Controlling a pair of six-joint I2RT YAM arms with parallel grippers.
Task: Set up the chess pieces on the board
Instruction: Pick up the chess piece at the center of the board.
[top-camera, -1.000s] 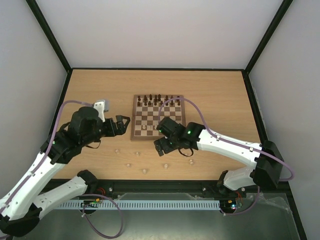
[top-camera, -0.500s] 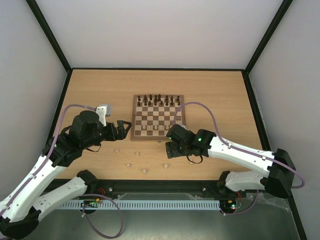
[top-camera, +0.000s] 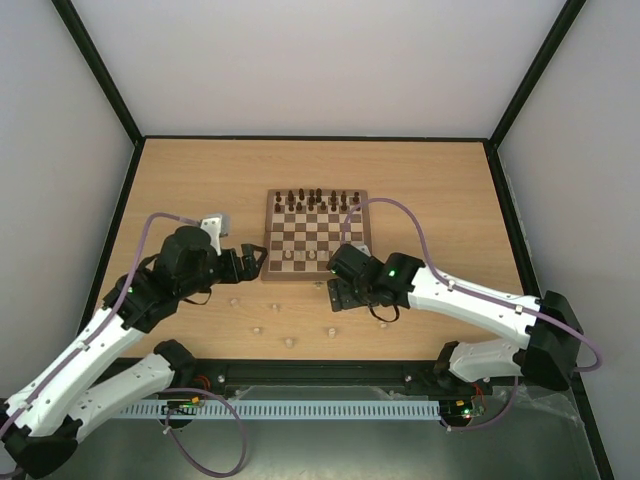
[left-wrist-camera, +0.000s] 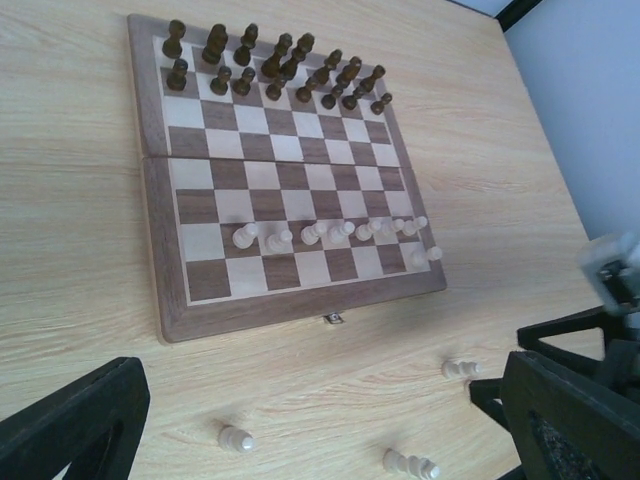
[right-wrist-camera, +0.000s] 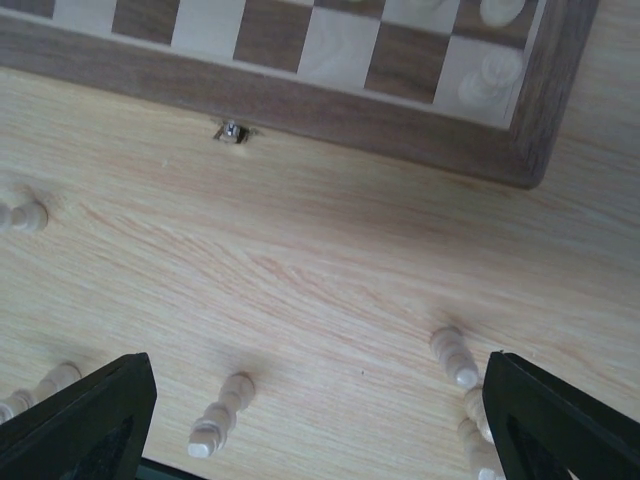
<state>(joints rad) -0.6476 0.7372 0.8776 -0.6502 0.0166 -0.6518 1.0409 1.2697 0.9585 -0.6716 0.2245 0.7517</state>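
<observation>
Right now the board (top-camera: 316, 236) lies in the middle of the counter (top-camera: 430, 190), with dark pieces (left-wrist-camera: 270, 65) ranked along its far edge and a row of pale chess pieces (left-wrist-camera: 330, 232) standing near its front edge. More of the pale ones stand upright on the bare wood in front of the latch (right-wrist-camera: 231, 130). The left gripper (left-wrist-camera: 320, 410) hangs by the board's front left corner, jaws spread wide, holding nothing. The right gripper (right-wrist-camera: 315, 385) hovers over the loose pieces, jaws likewise wide apart and empty.
</observation>
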